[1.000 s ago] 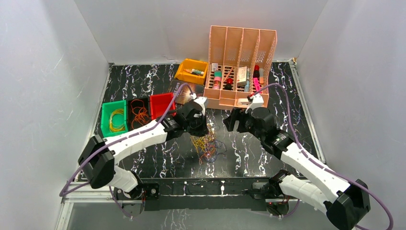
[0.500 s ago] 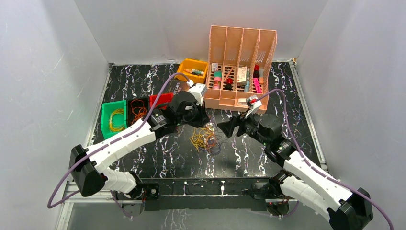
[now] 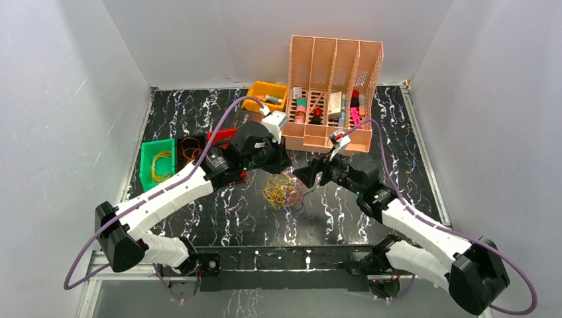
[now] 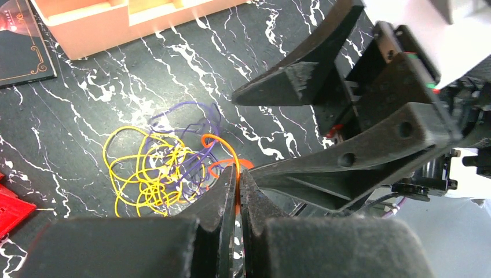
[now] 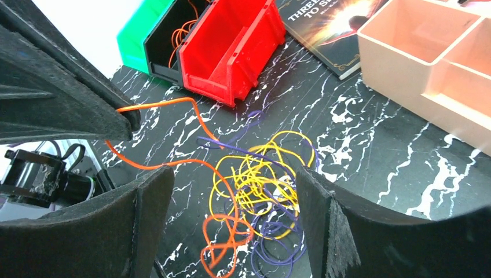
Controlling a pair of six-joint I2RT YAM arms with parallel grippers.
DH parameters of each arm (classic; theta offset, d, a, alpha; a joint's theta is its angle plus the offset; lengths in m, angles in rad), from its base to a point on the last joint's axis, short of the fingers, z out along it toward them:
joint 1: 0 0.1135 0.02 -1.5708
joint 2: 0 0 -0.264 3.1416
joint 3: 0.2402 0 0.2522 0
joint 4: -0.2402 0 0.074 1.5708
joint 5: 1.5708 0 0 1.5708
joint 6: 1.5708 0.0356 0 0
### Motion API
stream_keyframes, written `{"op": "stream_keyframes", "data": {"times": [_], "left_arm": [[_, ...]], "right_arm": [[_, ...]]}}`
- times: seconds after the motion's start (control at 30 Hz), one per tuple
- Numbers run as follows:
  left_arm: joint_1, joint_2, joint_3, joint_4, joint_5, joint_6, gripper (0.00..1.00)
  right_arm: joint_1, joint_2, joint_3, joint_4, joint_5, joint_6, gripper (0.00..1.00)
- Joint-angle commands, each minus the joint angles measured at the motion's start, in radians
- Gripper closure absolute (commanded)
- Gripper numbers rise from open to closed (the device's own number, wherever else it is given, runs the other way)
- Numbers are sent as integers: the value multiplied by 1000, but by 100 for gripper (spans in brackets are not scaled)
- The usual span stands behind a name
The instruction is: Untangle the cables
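Two robot arms meet over a black, white-veined marble bench [image 3: 192,109]. The left claw [image 4: 237,180] is pinched together on an orange cable [image 5: 156,105]. The strand is caught between its tips and runs down from them into a loose tangle of cables [image 5: 260,191] on the bench. The right claw [image 5: 231,174] faces the left claw tip to tip, just beside it, with its fingers spread wide and holding nothing. From its own camera the tangle lies between and below those fingers. The heap mixes yellow loops [image 4: 139,174], dark purple loops [image 4: 191,113] and orange ones, and sits just nearer the arm bases than both claws. Off to the left of the left claw stand a red bin [image 5: 231,46], a black bin [image 5: 157,49] with orange wire in it, and a green bin [image 5: 136,35]. Behind both claws lie a book [image 5: 330,29] and a pink divided organiser [image 5: 417,58].
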Motion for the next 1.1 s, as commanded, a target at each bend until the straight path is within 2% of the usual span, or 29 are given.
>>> {"op": "stream_keyframes", "data": {"times": [0.0, 0.13, 0.37, 0.53, 0.8, 1.07], "left_arm": [[-5, -41, 42, -10, 30, 17, 100], [-5, -37, 38, -12, 34, 16, 100], [-6, -41, 67, -3, 77, 19, 100], [-5, -39, 136, -38, 122, 47, 100], [-4, -56, 336, -186, -5, 132, 100], [-3, 3, 587, -310, -118, 238, 100]], "right_arm": [[1, 51, 58, 174, -74, 27, 15], [1, 93, 46, 249, -100, 72, 15], [1, 211, 44, 207, 90, 129, 14], [1, 320, 43, 183, 129, 169, 16], [1, 336, -35, 181, 160, 183, 18], [1, 300, -113, 154, 125, 168, 18]]}}
